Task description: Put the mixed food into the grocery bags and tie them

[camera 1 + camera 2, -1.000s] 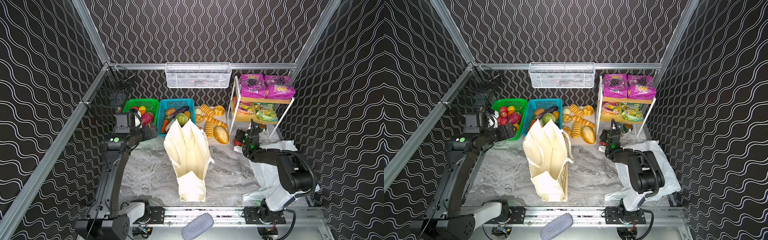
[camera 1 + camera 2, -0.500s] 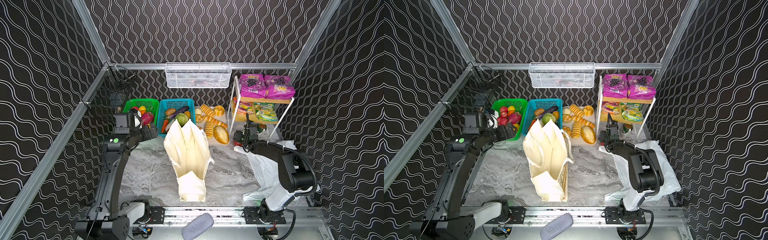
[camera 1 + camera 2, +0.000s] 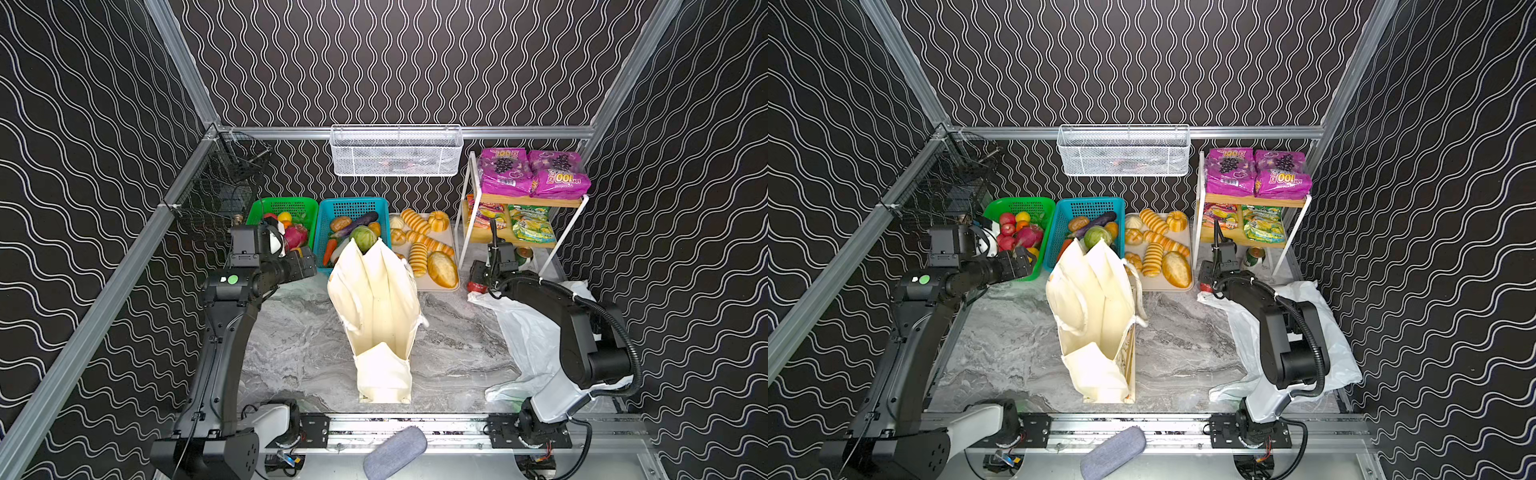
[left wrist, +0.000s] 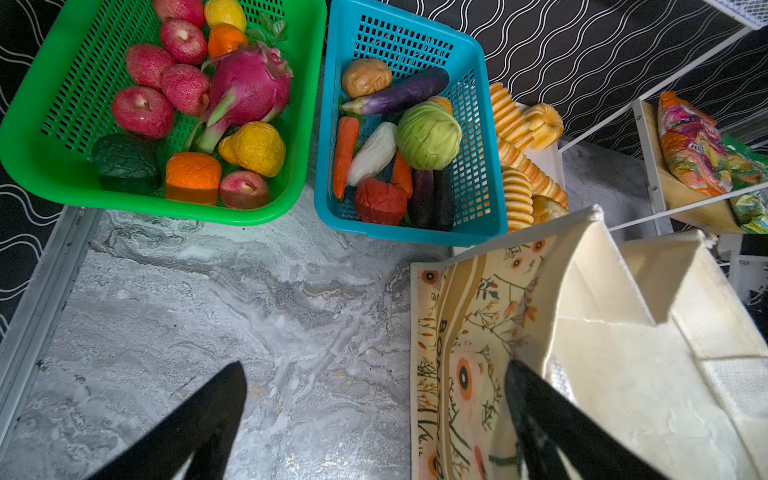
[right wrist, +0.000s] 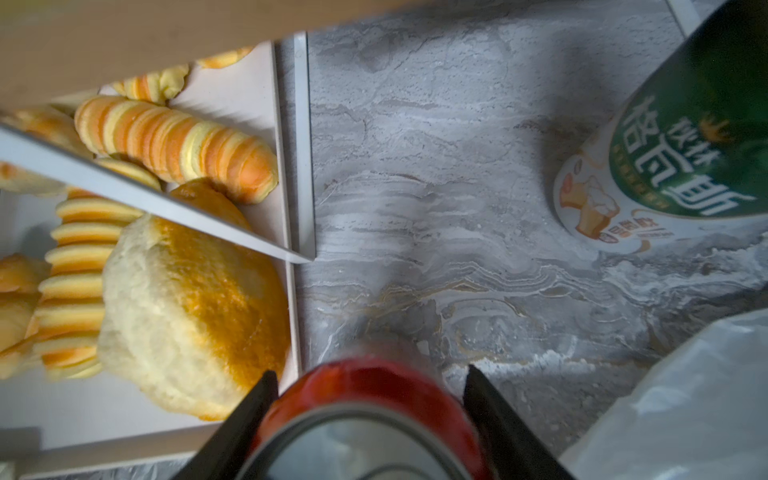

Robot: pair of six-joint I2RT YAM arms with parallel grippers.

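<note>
Grocery packing, left to right: the left gripper (image 4: 374, 365) hangs over bare marble, jaws spread wide with nothing between them, near the blue basket (image 3: 353, 204) where the green cabbage (image 3: 363, 237) and white radish (image 4: 372, 153) lie. At centre the canvas tote (image 3: 378, 299) stands upright, mouth open. Right of the bread tray (image 5: 245, 91), the right gripper (image 5: 370, 372) straddles the red drink can (image 5: 361, 399) (a firm grip cannot be told) just beside the far edge of the white plastic bag (image 3: 532, 332). Purple grape-print packets (image 3: 503, 172) top the rack (image 3: 536, 202) at far right.
</note>
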